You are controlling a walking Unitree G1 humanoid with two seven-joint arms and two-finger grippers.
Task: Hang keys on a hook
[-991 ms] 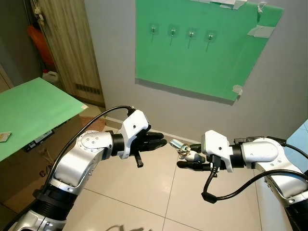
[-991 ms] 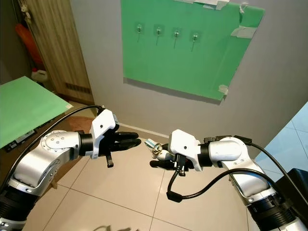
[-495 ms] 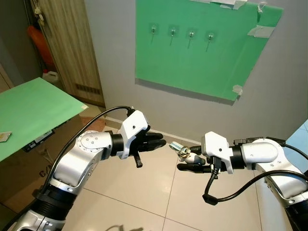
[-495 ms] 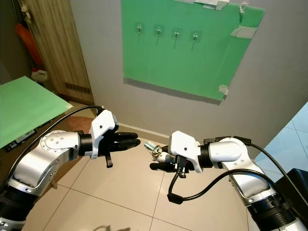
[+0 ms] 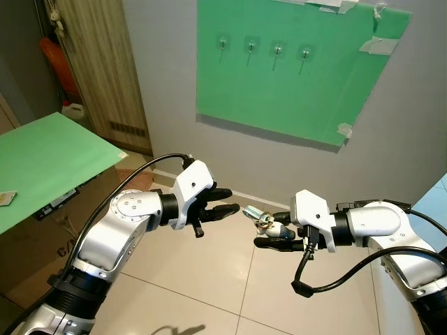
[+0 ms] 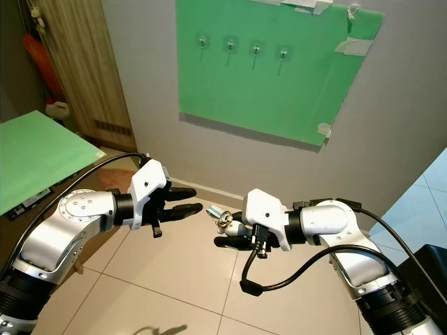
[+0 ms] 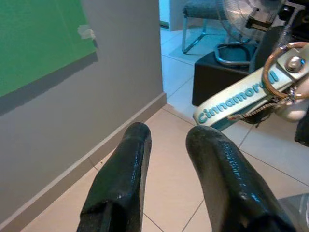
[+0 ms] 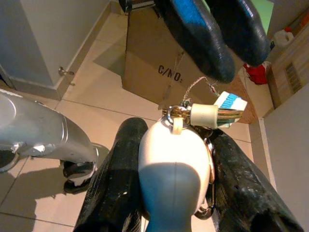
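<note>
Head views: both arms are held out in front at mid height over the tiled floor (image 5: 209,279), grippers facing each other. Right gripper (image 5: 269,232) is clamped on the keys (image 5: 265,222) — a white fob with a brass ring and a pale blue tag (image 5: 253,211) sticking out toward the left arm. Left gripper (image 5: 222,201) has its two fingers spread apart with nothing between them; the tips sit just beside the tag, not touching it. Above on the grey wall is a green board (image 5: 293,70) with four hooks in a row (image 5: 263,47), all bare. The keys are well below and apart from the hooks. A green table (image 5: 42,160) stands at the robot's left, with a wooden door (image 5: 105,70) behind it.

Left wrist view: two black fingers (image 7: 120,179) parted, nothing gripped. The tag (image 7: 236,99) reads "Cinnamoroll" and hangs from the ring (image 7: 285,65) just past the fingertips — close, no contact visible. Wall (image 7: 72,111) and skirting behind.

Right wrist view: the white fob (image 8: 171,164) is pinched between the two black fingers (image 8: 116,179), with the ring (image 8: 178,112) and a short chain on top. The left gripper's fingertips (image 8: 203,38) hang just beyond the keys. A cardboard box (image 8: 159,63) sits on the floor behind.
</note>
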